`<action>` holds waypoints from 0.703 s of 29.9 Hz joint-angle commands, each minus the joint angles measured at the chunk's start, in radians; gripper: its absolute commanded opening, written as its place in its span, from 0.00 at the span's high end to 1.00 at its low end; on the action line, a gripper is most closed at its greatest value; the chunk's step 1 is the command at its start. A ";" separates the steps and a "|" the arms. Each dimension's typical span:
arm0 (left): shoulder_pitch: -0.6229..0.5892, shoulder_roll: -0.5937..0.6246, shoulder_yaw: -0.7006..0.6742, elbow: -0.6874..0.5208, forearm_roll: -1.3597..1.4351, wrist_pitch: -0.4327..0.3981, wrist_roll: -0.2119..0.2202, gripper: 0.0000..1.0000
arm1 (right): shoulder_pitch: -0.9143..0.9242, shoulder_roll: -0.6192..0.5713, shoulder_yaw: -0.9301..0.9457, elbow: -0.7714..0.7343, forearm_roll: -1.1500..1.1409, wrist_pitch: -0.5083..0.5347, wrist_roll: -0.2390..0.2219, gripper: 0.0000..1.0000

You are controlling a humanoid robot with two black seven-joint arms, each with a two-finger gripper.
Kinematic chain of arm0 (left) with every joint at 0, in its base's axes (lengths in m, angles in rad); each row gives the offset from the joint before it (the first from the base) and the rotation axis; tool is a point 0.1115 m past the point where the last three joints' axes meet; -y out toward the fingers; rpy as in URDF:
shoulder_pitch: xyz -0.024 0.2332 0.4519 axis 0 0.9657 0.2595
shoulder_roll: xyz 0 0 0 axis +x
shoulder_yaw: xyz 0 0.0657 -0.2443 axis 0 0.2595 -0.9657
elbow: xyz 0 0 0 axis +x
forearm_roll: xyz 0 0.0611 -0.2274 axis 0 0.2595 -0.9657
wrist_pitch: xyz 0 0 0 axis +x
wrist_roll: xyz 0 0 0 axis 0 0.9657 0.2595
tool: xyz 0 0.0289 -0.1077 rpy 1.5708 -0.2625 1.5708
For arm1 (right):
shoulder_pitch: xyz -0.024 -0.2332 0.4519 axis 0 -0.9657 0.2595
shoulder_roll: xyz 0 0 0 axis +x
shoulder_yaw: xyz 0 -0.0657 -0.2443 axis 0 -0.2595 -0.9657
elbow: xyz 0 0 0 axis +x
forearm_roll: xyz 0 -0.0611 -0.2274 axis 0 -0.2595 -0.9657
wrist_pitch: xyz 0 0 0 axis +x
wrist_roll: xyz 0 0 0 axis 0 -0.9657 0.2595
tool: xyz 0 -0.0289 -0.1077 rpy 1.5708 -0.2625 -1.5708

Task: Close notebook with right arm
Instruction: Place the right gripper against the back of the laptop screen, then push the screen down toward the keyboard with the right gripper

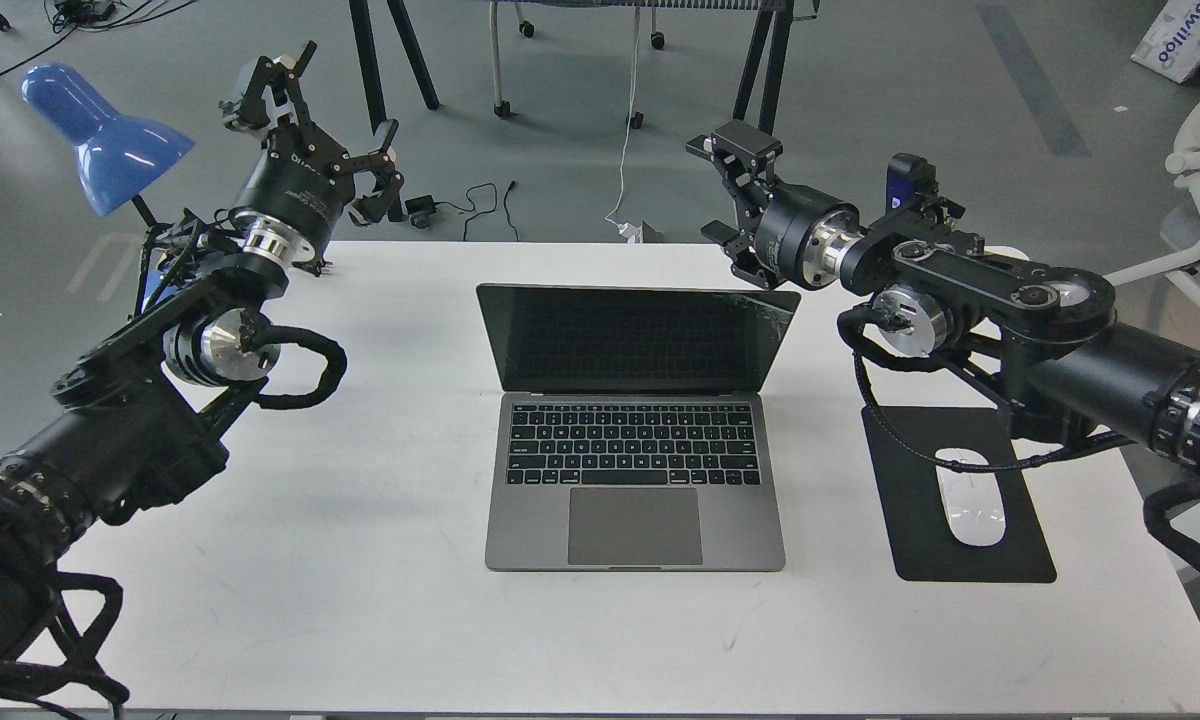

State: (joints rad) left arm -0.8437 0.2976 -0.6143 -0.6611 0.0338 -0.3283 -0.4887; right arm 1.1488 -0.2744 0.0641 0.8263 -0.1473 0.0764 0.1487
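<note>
The notebook [635, 480], space-grey with a black keyboard, stands open in the middle of the white table [360, 560]. Its dark screen [635, 338] leans partly forward over the keys. My right arm [980, 290] reaches in from the right. Its right gripper [728, 200] is open, just behind the lid's top right corner, with its lower finger close to or against the lid's back edge. My left gripper [345, 115] is open and empty, raised over the table's far left corner, away from the notebook.
A black mouse pad [970, 500] with a white mouse [970, 495] lies right of the notebook, under my right arm. A blue desk lamp [100, 140] stands at the far left. Chair and stand legs are on the floor behind the table.
</note>
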 commanded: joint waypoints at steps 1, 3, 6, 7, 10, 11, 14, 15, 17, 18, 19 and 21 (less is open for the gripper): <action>0.000 0.000 -0.001 0.000 0.000 0.000 0.000 0.00 | -0.003 -0.061 -0.004 0.071 0.000 0.000 0.000 0.00; 0.000 0.000 -0.001 0.000 0.000 0.000 0.000 0.00 | -0.007 -0.094 -0.004 0.112 0.000 0.000 0.000 0.00; 0.000 0.000 0.001 0.000 0.000 0.000 0.000 0.00 | -0.012 -0.140 -0.007 0.172 0.000 0.000 0.000 0.00; 0.000 0.000 -0.001 0.001 0.000 0.000 0.000 0.00 | -0.014 -0.152 -0.007 0.189 0.000 0.000 0.000 0.00; 0.000 0.000 0.001 0.002 0.000 0.000 0.000 0.00 | -0.017 -0.180 -0.018 0.234 -0.001 0.000 0.000 0.00; 0.000 0.000 -0.001 0.002 0.000 0.000 0.000 0.00 | -0.017 -0.187 -0.032 0.247 0.000 -0.001 0.000 0.00; 0.000 0.000 0.001 0.001 0.000 0.000 0.000 0.00 | -0.017 -0.209 -0.056 0.289 0.002 -0.001 0.000 0.00; 0.000 -0.002 -0.001 0.000 0.000 0.000 0.000 0.00 | -0.018 -0.215 -0.058 0.301 0.002 0.000 0.000 0.00; 0.000 0.000 0.001 0.000 0.000 0.000 0.000 0.00 | -0.024 -0.223 -0.059 0.323 0.002 -0.001 0.000 0.00; 0.000 0.000 -0.001 0.000 0.000 0.000 0.000 0.00 | -0.030 -0.224 -0.059 0.332 0.002 -0.001 0.000 0.00; 0.000 -0.002 0.001 0.000 0.000 0.000 0.000 0.00 | -0.038 -0.224 -0.059 0.341 0.000 0.000 0.000 0.00; 0.000 -0.002 -0.001 0.002 0.000 0.000 0.000 0.00 | -0.046 -0.235 -0.059 0.361 0.000 0.000 0.000 0.00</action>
State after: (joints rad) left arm -0.8437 0.2966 -0.6142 -0.6603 0.0337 -0.3283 -0.4887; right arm 1.1149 -0.4982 0.0049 1.1605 -0.1463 0.0754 0.1487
